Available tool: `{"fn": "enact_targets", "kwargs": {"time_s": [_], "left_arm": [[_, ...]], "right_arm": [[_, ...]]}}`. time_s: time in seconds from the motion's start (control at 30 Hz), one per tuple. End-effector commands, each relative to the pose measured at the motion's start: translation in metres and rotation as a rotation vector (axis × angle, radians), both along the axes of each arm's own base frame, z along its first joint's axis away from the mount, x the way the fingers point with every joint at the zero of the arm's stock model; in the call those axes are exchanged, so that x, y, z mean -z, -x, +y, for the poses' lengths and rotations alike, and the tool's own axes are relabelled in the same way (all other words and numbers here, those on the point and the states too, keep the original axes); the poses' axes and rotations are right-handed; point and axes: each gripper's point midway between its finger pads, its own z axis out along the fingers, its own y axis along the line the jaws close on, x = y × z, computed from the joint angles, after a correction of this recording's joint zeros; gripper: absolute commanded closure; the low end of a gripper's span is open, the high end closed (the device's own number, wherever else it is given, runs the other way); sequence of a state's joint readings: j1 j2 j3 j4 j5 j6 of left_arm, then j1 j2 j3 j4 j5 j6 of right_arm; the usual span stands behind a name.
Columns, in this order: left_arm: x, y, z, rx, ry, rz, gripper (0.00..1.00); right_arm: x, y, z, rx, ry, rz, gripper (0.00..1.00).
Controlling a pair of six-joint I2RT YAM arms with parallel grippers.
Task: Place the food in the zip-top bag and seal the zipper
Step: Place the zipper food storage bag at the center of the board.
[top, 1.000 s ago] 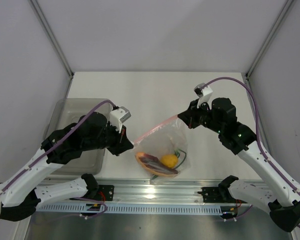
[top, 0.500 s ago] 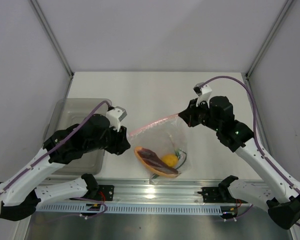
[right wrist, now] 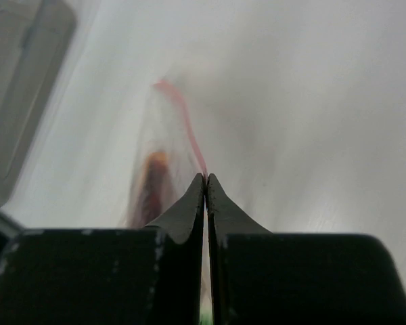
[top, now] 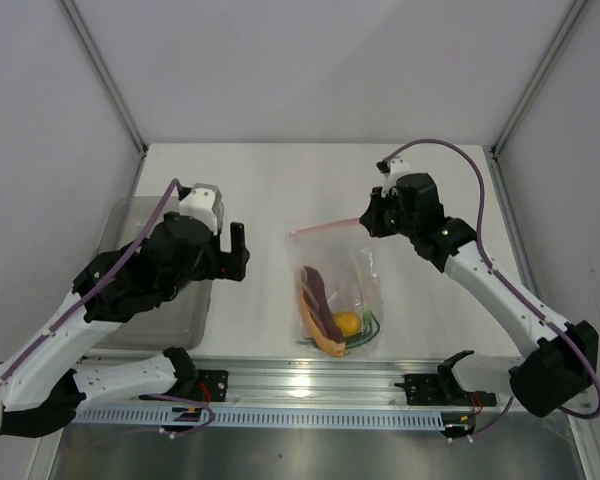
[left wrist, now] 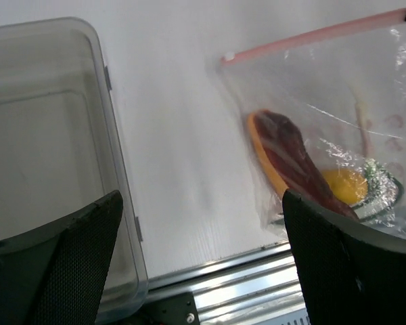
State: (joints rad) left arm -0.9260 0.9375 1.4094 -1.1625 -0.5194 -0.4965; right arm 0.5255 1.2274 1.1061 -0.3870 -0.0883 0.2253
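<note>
Clamping zipper (top: 325,227) end, right pincer (right wrist: 205,177), left pincer (left wrist: 201,196) gaping, well clear of bag (top: 365,275)

the left arm (top: 110,300) and right arm (top: 500,295) are both built of white link shells joined by rounded black joint housings. a purple cable (top: 145,240) runs along each arm, and a small white-grey camera block (top: 202,200) sits at each wrist. on the aluminium rail (top: 310,378), black base brackets (top: 450,375) have thin red wires beside them. the left gripper (left wrist: 201,200) has broad black fingers (left wrist: 61,271) with a fine mesh texture. the right gripper (right wrist: 205,177) has smooth black fingers (right wrist: 186,211) tapering to thin tips.
</note>
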Motion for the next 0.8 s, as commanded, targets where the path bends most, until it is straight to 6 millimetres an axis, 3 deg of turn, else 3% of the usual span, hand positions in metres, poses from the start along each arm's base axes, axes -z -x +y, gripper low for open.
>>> {"fn": "enact_targets", "kwargs": {"time_s": [0.0, 0.03, 0.07, 0.1, 0.17, 0.27, 0.33, 0.43, 0.47, 0.5, 0.53, 0.57, 0.63, 0.77], "left_arm": [[-0.020, -0.008, -0.015, 0.067, 0.078, -0.100, 0.00], [-0.008, -0.005, -0.023, 0.116, 0.067, -0.078, 0.01], [-0.011, -0.006, -0.029, 0.139, 0.094, -0.096, 0.01], [-0.011, -0.005, -0.033, 0.162, 0.105, -0.098, 0.01], [-0.002, -0.003, -0.042, 0.205, 0.111, -0.082, 0.01], [0.011, -0.002, -0.052, 0.232, 0.118, -0.056, 0.01], [0.019, -0.001, -0.058, 0.248, 0.132, -0.042, 0.00], [0.019, 0.002, -0.069, 0.284, 0.188, -0.044, 0.00], [0.016, 0.002, -0.072, 0.292, 0.204, -0.053, 0.01], [0.013, 0.002, -0.077, 0.308, 0.227, -0.060, 0.01], [0.013, 0.002, -0.077, 0.309, 0.232, -0.064, 0.01], [0.013, 0.002, -0.079, 0.313, 0.234, -0.066, 0.01], [0.016, 0.001, -0.081, 0.322, 0.224, -0.064, 0.00], [0.028, -0.002, -0.081, 0.319, 0.183, -0.048, 0.01]], "right_arm": [[-0.009, -0.053, -0.028, 0.163, 0.020, -0.042, 1.00], [-0.003, -0.063, -0.035, 0.193, 0.020, -0.026, 1.00], [0.000, -0.081, -0.055, 0.254, 0.012, -0.026, 1.00], [0.013, -0.096, -0.063, 0.281, 0.014, 0.006, 1.00], [0.024, -0.121, -0.095, 0.377, 0.001, 0.038, 1.00], [0.039, -0.157, -0.125, 0.476, 0.017, 0.062, 1.00], [0.048, -0.183, -0.141, 0.527, 0.035, 0.063, 1.00], [0.065, -0.204, -0.161, 0.565, 0.097, 0.102, 1.00], [0.069, -0.222, -0.168, 0.594, 0.130, 0.103, 1.00], [0.073, -0.229, -0.177, 0.609, 0.140, 0.115, 1.00], [0.097, -0.233, -0.181, 0.617, 0.162, 0.176, 1.00], [0.088, -0.243, -0.186, 0.636, 0.150, 0.163, 1.00], [0.104, -0.247, -0.204, 0.672, 0.168, 0.201, 1.00], [0.110, -0.247, -0.219, 0.702, 0.185, 0.218, 1.00]]}}
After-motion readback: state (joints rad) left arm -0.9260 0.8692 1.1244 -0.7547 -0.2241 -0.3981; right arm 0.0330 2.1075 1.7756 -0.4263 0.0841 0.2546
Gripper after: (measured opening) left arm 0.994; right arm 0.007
